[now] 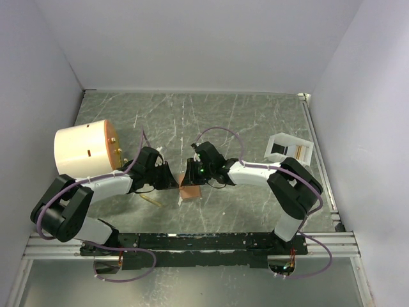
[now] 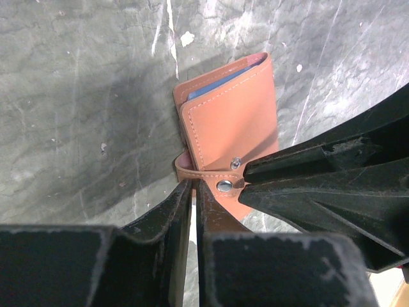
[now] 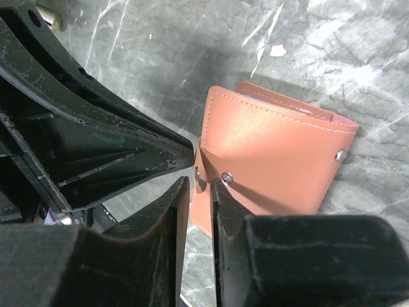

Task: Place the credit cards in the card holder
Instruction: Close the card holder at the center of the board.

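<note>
Card holder [image 1: 190, 190] lies on the table [image 1: 255, 128] btwn the two arms, both fingertips on it from opp. sides. Right gripper [image 3: 199, 185] is pinched nearly closed on the snap-side edge. Left gripper [image 2: 193, 188] (jaws a slit apart) looks clamped on the strap [image 2: 184, 168]. Left wrist view shows a blue credit card [image 2: 217, 82] edge tucked inside; right wrist view doesn't.

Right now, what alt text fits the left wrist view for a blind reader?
The left gripper pinches the strap of a tan wallet over a grey table; the right gripper meets it at the snap. A blue card peeks out.
</note>
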